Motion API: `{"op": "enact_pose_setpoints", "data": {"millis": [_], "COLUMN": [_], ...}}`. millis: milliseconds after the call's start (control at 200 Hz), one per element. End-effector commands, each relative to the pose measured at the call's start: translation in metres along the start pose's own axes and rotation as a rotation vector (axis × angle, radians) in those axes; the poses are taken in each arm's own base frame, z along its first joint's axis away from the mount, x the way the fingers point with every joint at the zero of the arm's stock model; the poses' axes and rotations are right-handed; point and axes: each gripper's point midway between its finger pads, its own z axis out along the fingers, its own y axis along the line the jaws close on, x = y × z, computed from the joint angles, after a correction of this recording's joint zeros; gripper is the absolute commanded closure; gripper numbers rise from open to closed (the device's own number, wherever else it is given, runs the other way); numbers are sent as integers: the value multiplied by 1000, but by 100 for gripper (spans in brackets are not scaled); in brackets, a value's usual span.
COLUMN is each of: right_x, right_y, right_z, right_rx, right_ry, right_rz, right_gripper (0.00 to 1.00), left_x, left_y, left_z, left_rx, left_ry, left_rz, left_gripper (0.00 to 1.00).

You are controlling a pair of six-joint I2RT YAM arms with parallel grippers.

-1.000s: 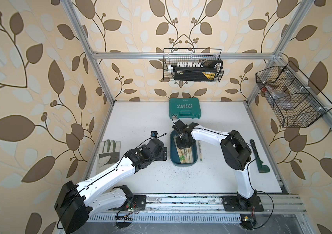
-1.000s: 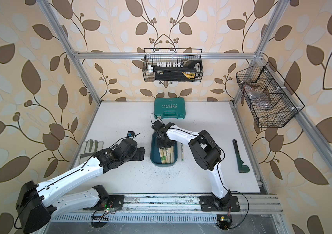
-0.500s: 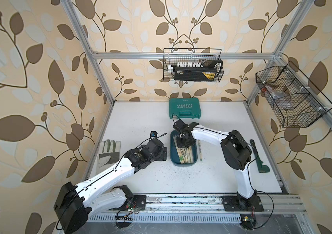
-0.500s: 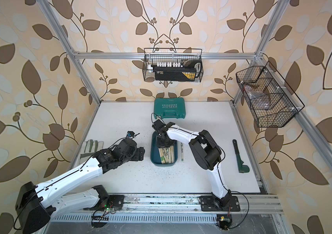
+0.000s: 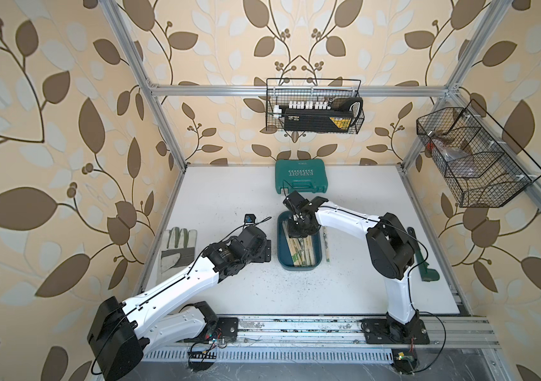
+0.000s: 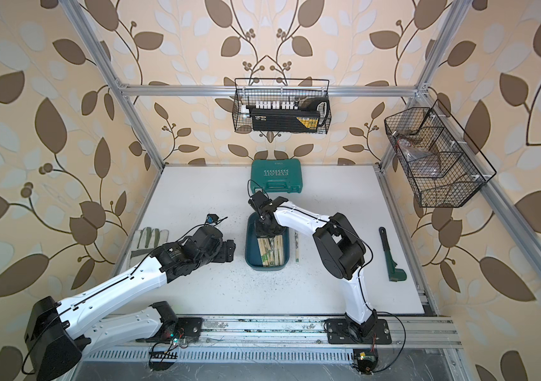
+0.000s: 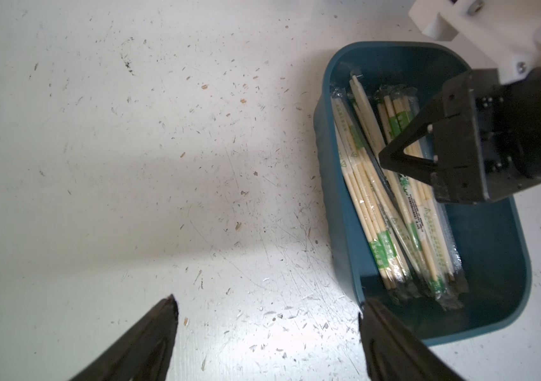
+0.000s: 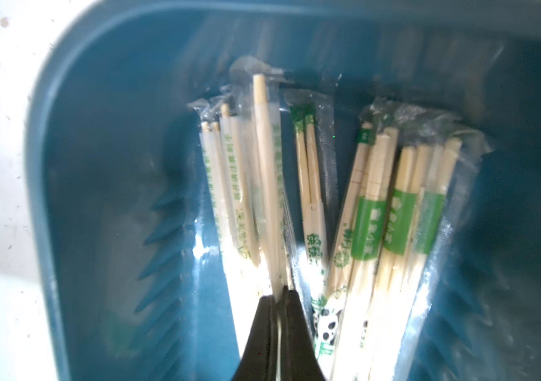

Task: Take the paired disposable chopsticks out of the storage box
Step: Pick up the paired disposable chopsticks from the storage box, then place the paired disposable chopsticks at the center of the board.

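The storage box (image 5: 299, 268) (image 6: 264, 266), a dark teal tray, sits mid-table and holds several paired disposable chopsticks (image 5: 302, 250) (image 7: 378, 211) in clear wrappers with green print. My right gripper (image 5: 296, 235) (image 8: 277, 293) reaches down into the box's far end. It is shut, and one wrapped pair (image 8: 266, 171) runs out from between its tips. One more pair (image 5: 326, 244) lies on the table just right of the box. My left gripper (image 5: 266, 252) (image 7: 266, 305) stands open over bare table, left of the box, with nothing in it.
A green tool case (image 5: 301, 176) lies behind the box. A work glove (image 5: 178, 247) is at the left table edge and a green wrench (image 5: 422, 255) at the right. Wire baskets (image 5: 313, 110) (image 5: 473, 158) hang on the back and right walls.
The right gripper's fingers have closed inside the box. Both arms have stayed nearly where they were.
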Motion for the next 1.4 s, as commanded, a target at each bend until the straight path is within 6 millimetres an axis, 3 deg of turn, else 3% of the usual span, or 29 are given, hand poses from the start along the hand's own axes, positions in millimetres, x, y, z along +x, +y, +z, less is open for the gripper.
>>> {"op": "enact_pose_setpoints", "data": {"millis": [0, 276, 586, 747, 897, 1122, 1238, 1398], "right_x": [0, -9, -28, -31, -22, 3, 13, 16], "right_y": [0, 8, -32, -66, -109, -157, -168, -169], "right_z": [-14, -60, -120, -141, -138, -105, -76, -48], "right_rx": [-19, -68, -90, -69, -11, 110, 123, 118], "right_ry": [-14, -65, -151, -185, -186, -136, -93, -53], "right_rz": [14, 1, 70, 106, 148, 156, 171, 172], "right_gripper": [100, 99, 99, 98, 98, 98, 98, 98], "left_x": [-6, -10, -13, -22, -30, -23, -22, -21], "left_y": [-1, -5, -13, -38, -54, -55, -56, -57], "left_z": [-6, -7, -5, -14, -25, -16, -13, -13], "left_rx": [0, 9, 24, 151, 242, 241, 239, 248], "left_ry": [-23, -22, -8, -22, -56, -35, -28, -32], "left_rz": [-5, -3, 10, 28, 49, 62, 64, 65], "left_gripper": [11, 11, 11, 9, 9, 9, 9, 9]}}
